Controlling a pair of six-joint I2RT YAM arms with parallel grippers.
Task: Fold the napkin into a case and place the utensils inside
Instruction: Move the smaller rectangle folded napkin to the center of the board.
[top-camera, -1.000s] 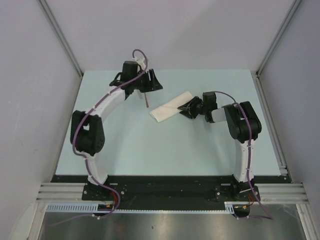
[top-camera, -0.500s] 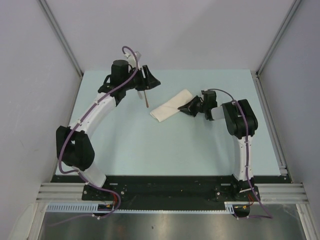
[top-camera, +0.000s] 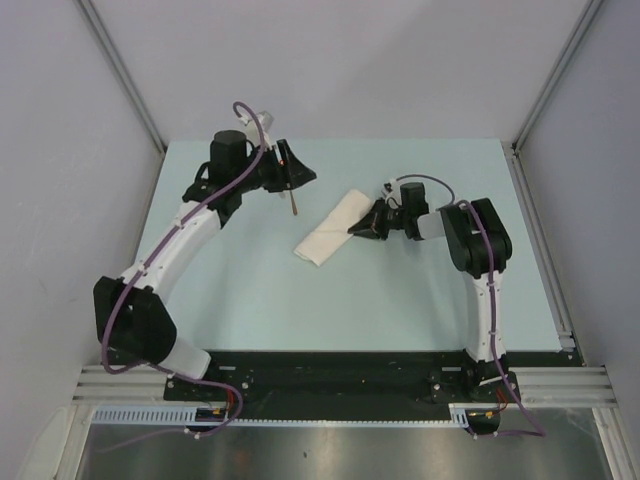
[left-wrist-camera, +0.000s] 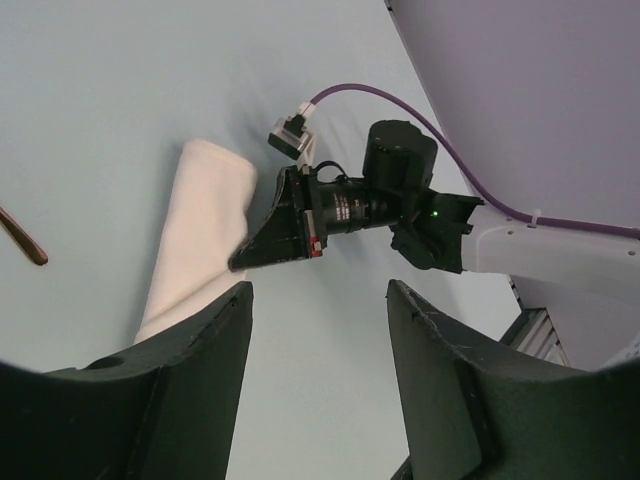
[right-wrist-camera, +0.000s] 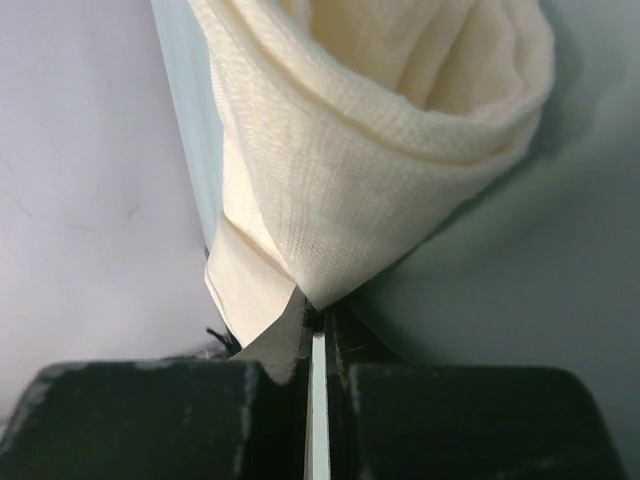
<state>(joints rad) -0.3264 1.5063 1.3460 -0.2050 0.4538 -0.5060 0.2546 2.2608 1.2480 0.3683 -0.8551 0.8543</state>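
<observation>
Near the middle of the table, you see the folded napkin lying as a strip, slanted from 7 to 1 o'clock. At its 3 o'clock side your right gripper has the jaws closed tight on a cloth edge. Your left gripper hangs at 11 o'clock from the napkin, jaws apart, holding nothing. A slim brown utensil lies at its 6 o'clock, apart from the napkin; spoon or fork, I cannot tell

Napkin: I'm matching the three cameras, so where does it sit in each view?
Top external: napkin slanted mid-table, near picture centre.
Left wrist: napkin left of centre.
Right wrist: napkin fills the upper middle.
Shared landmark: the right gripper shut on its edge.
</observation>
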